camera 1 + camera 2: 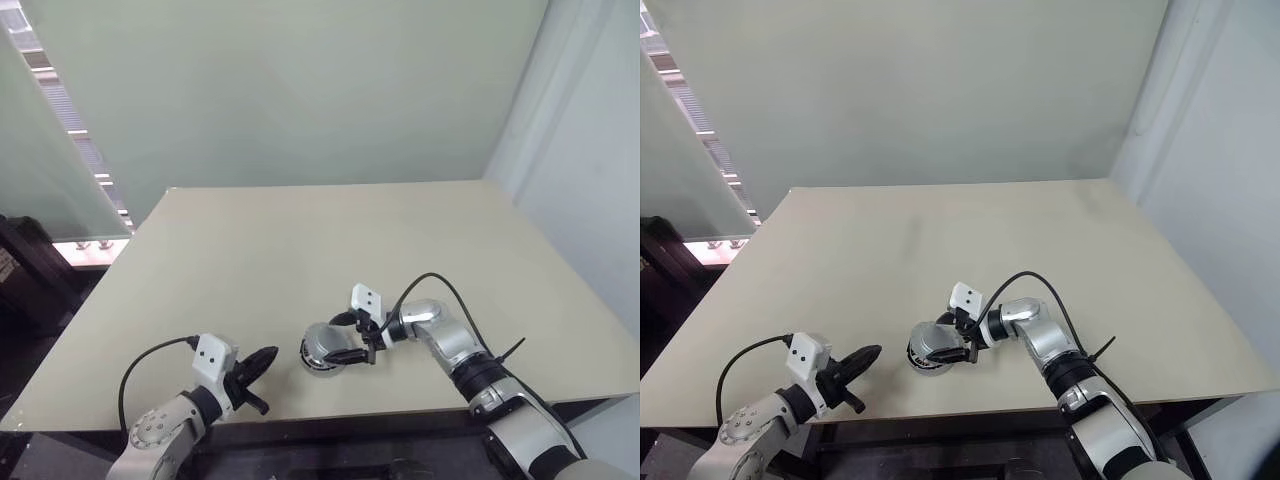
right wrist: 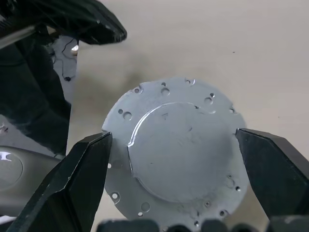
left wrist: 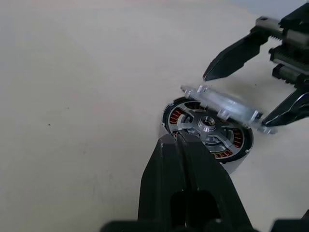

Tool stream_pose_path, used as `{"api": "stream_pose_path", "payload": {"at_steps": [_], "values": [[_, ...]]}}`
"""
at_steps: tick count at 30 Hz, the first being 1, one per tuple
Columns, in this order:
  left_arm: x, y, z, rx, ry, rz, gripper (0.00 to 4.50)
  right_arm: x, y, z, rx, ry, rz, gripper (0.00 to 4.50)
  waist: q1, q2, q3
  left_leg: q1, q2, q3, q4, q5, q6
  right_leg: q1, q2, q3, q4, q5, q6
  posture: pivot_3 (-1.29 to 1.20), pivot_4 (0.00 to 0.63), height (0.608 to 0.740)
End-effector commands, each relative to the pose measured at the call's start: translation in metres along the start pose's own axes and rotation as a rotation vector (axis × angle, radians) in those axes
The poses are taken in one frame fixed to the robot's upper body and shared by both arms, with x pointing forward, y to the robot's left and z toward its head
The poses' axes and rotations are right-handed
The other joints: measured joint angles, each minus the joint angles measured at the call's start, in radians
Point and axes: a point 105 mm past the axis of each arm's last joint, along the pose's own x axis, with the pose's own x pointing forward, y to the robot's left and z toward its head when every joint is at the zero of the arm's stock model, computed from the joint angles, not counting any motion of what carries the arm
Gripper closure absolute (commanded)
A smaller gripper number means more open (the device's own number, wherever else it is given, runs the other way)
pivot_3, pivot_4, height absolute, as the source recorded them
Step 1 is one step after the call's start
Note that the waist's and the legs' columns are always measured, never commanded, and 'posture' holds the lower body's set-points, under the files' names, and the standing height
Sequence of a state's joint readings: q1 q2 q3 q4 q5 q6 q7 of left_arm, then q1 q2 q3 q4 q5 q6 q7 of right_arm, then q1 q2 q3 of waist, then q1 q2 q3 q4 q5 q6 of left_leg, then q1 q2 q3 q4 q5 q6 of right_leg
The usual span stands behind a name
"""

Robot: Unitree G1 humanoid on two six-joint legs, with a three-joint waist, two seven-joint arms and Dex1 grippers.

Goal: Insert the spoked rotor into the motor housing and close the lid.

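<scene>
Lid [image 2: 176, 150] propped aslant on housing [image 3: 207, 133]
Thin, stiff, slick metal: grip its rim. Right gripper [image 2: 176, 159] straddles it wide; left gripper [image 3: 179, 140] shut, empty.

This looks like a bare robotics lab or test room: one plain beige table [image 1: 330, 250] stands against a blank pale green wall [image 1: 300, 80], with a frosted glass partition [image 1: 45, 150] along one side.
</scene>
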State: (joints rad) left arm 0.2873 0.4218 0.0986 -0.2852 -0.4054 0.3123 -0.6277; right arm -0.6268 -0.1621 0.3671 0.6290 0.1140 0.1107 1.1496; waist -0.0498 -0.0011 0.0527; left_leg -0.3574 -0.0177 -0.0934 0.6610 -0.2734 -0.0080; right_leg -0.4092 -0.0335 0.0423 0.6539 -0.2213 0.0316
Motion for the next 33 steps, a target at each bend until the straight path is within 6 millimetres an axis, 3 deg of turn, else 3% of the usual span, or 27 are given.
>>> {"api": "stream_pose_path", "payload": {"at_steps": [1, 6, 10, 22, 33], "values": [[-0.001, -0.001, 0.015, 0.037, -0.040, -0.006, 4.50, 0.001, -0.007, 0.013, -0.044, -0.017, -0.008, 0.02, 0.000, 0.000, 0.000, 0.000, 0.000, 0.000, 0.000, 0.000, 0.000, 0.000, 0.000, 0.000, 0.000, 0.000, 0.000, 0.00, 0.000, 0.740], [-0.001, -0.002, 0.014, 0.039, -0.035, -0.008, 4.50, 0.004, -0.009, 0.011, -0.026, -0.011, -0.016, 0.02, 0.000, 0.000, 0.000, 0.001, 0.000, 0.000, 0.000, 0.000, 0.000, 0.000, 0.000, 0.000, 0.001, 0.000, 0.000, 0.00, 0.000, 0.740], [0.000, -0.002, 0.015, 0.042, -0.032, -0.011, 4.50, 0.005, -0.014, 0.014, 0.013, -0.026, -0.061, 1.19, 0.000, 0.001, 0.000, 0.001, 0.000, 0.000, 0.000, 0.000, 0.000, 0.000, 0.000, 0.000, 0.001, 0.000, 0.000, 0.00, 0.000, 0.740], [0.004, -0.005, 0.015, 0.040, -0.030, -0.027, 4.50, 0.018, -0.010, 0.019, 0.004, 0.077, -0.161, 1.19, 0.000, 0.001, 0.001, 0.001, 0.000, 0.000, 0.001, 0.000, 0.000, 0.000, 0.000, 0.000, 0.003, 0.000, 0.000, 0.00, 0.000, 0.740], [0.007, -0.007, 0.014, 0.035, -0.031, -0.033, 4.50, 0.021, 0.001, -0.003, -0.067, 0.229, -0.181, 1.19, 0.000, 0.001, 0.001, 0.001, 0.000, 0.000, 0.001, 0.000, 0.000, 0.000, 0.000, 0.000, 0.002, 0.000, 0.000, 0.00, 0.000, 0.740]]}}
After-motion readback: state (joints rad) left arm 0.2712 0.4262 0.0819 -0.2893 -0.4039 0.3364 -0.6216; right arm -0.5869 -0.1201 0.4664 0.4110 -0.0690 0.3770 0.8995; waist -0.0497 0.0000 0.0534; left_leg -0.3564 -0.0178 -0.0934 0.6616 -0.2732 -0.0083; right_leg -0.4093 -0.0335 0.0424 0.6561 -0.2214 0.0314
